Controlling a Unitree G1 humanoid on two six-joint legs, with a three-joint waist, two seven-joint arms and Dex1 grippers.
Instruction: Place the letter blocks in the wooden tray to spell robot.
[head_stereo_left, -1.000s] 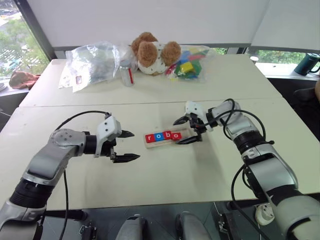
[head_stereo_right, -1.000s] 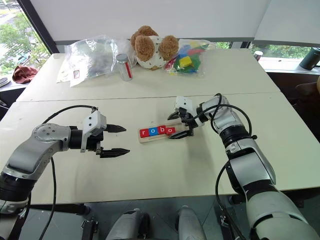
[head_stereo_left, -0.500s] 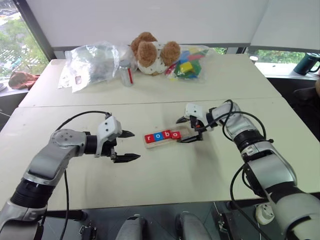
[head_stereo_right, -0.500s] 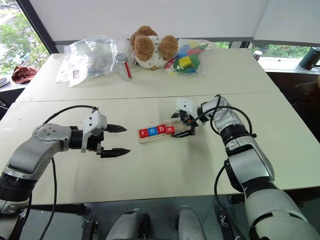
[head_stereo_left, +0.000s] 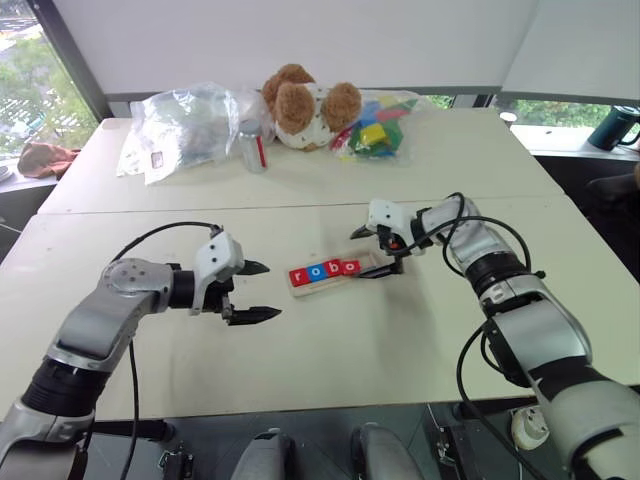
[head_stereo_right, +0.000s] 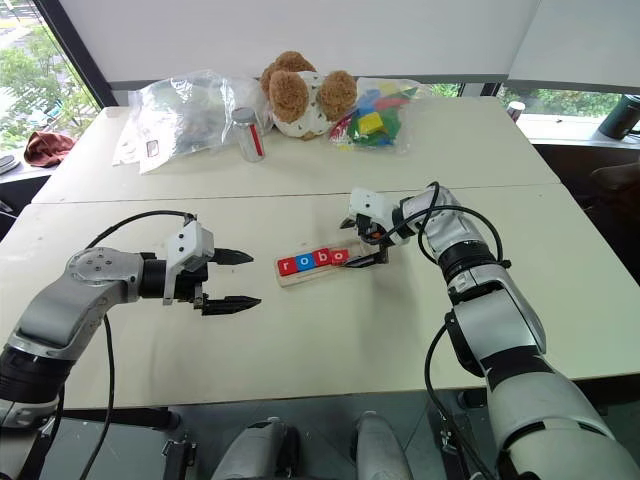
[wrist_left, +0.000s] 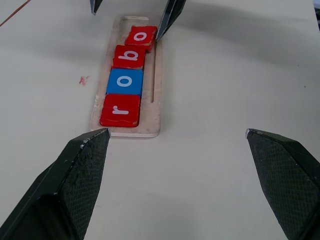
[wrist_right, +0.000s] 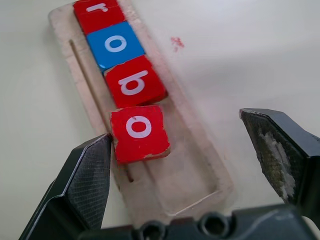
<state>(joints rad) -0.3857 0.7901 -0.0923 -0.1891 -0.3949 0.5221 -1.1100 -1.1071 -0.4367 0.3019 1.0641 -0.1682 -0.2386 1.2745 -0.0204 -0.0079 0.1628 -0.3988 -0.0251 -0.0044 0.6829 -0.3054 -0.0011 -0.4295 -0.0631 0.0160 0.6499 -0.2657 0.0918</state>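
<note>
Four letter blocks (wrist_left: 125, 77) spelling r, o, b, o lie in the wooden tray (head_stereo_left: 335, 273), mid-counter (head_stereo_left: 400, 330); its long axis runs between the side edges, its right end tipped toward the far edge. Since a second ago the right tool (head_stereo_left: 377, 251) has edged forward over that end, fingers spread, grasping nothing. The right wrist view shows one finger (wrist_right: 85, 175) touching the last, skewed red o (wrist_right: 138, 132). The left tool (head_stereo_left: 254, 292) hangs released, well left of the tray.

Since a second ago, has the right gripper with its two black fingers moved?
Yes, slightly. The right gripper has edged forward across the long pale wooden tray, one finger coming against the red "o" letter block; its fingers stay open.
</note>
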